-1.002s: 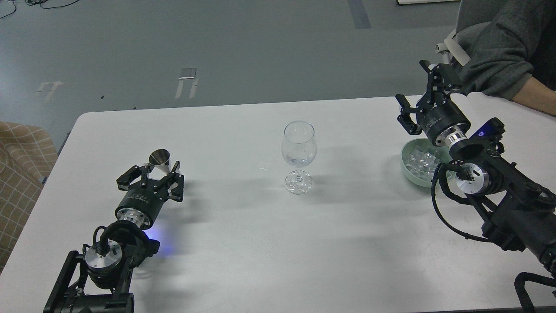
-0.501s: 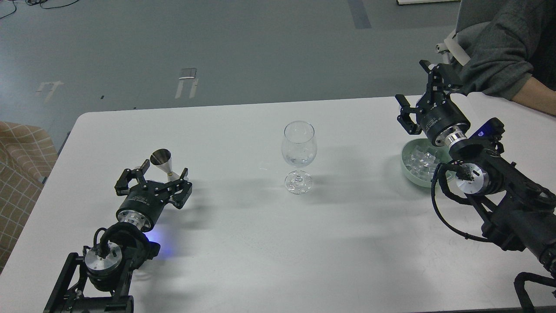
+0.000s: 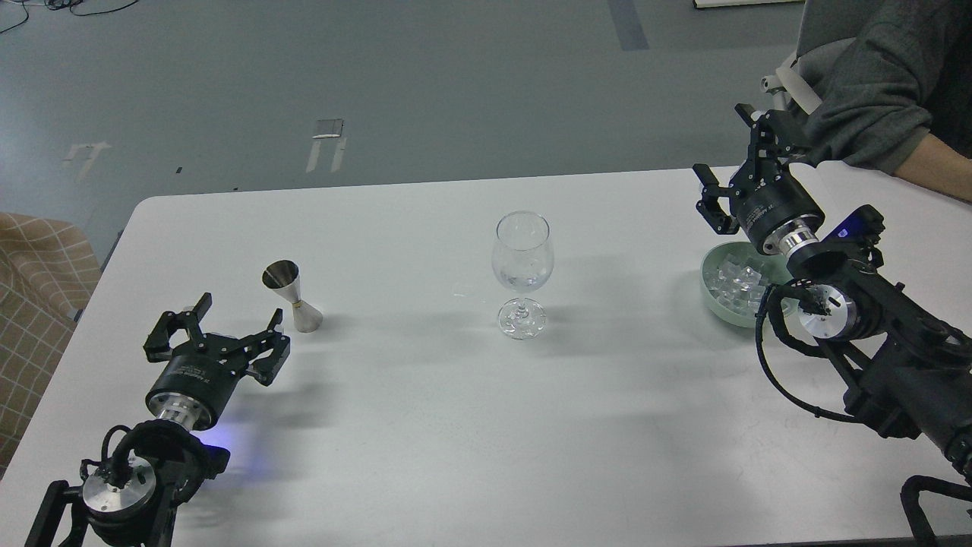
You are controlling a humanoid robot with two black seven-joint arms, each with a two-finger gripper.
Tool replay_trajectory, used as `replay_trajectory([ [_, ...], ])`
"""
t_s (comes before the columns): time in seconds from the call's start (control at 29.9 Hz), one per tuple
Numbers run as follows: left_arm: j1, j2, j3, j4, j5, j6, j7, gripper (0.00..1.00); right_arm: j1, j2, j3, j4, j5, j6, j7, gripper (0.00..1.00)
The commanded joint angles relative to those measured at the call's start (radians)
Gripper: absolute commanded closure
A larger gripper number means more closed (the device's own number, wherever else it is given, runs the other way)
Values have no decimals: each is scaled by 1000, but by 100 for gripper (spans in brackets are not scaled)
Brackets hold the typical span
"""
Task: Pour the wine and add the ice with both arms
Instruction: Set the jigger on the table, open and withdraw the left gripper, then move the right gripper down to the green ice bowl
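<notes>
A clear stemmed wine glass [image 3: 522, 266] stands upright mid-table with a little clear content in its bowl. A small steel jigger [image 3: 291, 295] stands upright on the table left of it. My left gripper [image 3: 220, 330] is open and empty, below and left of the jigger, apart from it. A pale green bowl [image 3: 712, 292] at the right holds several clear ice cubes [image 3: 735, 279]. My right gripper [image 3: 733, 163] is open and empty, raised above the bowl's far side.
A person's grey-sleeved arm [image 3: 873, 91] reaches in at the top right, close behind my right gripper. The white table [image 3: 456, 425] ends at its far edge above the glass. A checked cloth [image 3: 38, 304] lies beyond the table's left edge.
My left gripper has let go of the jigger and drawn back down and to the left, leaving it standing. The right arm has barely moved.
</notes>
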Motion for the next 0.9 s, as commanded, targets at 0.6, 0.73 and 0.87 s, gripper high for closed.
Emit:
replay_trajectory([
  [0.6,-336,346,-12,9,609,-281,-70,2,-43,-406,-62,344,-169,-40,-3,0],
  [0.73,-417,303,62,15,761,-275,-99,2,-89,-506,-63,432,-343,-84,-3,0],
  [0.87,-429,238,120,11,811,-235,-122,2,-162,-566,-64,510,-665,-181,-2,0],
])
